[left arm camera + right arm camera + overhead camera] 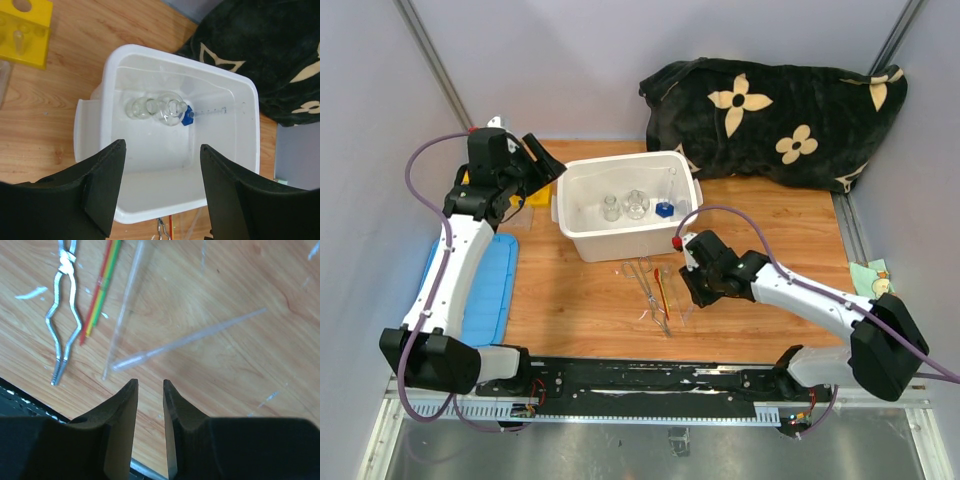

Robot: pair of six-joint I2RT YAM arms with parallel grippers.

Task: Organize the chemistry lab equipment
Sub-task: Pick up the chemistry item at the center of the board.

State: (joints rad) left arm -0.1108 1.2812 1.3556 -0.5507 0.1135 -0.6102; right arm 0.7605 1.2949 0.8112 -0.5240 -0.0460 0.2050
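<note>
Because the right gripper point(150, 382) hangs empty, jaws barely apart, just by clear pipettes point(185, 340) lying flat beside the metal tweezers point(64, 315) at the near edge of the desk point(240, 300), a shallow pinch may flick one away, while the left gripper point(162, 145) hangs partly open above the white bin point(175, 59).

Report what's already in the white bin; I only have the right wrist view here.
Observer: The white bin holds a small beaker, a flask and a blue-based glass piece, close together in a row.
Operator: Give me the left gripper's position.
Observer: The left gripper hangs open at the bin's left side, holding nothing.
Operator: Locate the tube rack.
Observer: The yellow rack sits on the table just left of the bin, outside it.
</note>
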